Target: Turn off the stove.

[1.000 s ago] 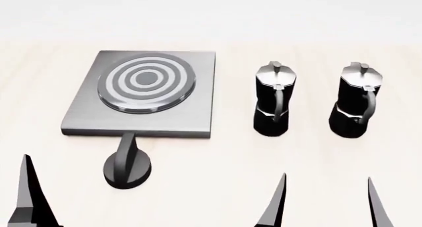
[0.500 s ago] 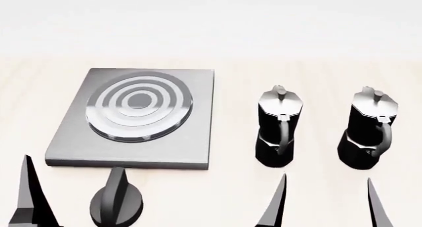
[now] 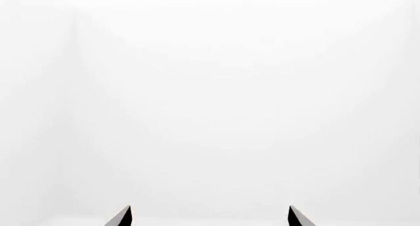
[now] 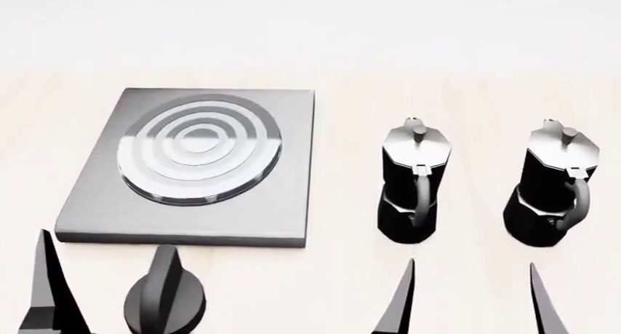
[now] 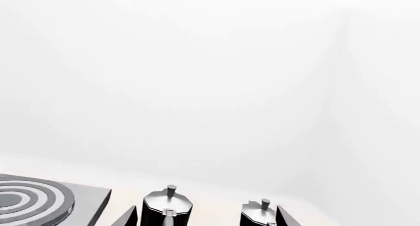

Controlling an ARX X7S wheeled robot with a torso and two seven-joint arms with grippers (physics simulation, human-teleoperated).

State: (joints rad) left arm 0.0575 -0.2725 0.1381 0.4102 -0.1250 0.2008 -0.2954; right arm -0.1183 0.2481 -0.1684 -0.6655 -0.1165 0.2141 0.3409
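Since half a second ago, your head view has shifted slightly: the stove (image 4: 189, 167) now sits a little higher in the picture, and its knob (image 4: 165, 301) has slid slightly to the left. Neither gripper has closed on the knob, so the stove has not yet been turned off.

The stove is a flat, square plate of brushed grey metal with a round burner of pale and dark concentric rings. Its knob is separate: a round black disc with a raised ridge, standing on the pale wooden table (image 4: 339, 94) just in front of the plate's near edge.

Your left gripper (image 4: 49, 290) shows one dark, pointed finger just left of the knob, apart from it. In the left wrist view, its fingers stand wide and empty. Your right gripper (image 4: 475, 301) is also spread wide, holding nothing, in front of two glossy black-and-silver moka pots (image 4: 415, 181).
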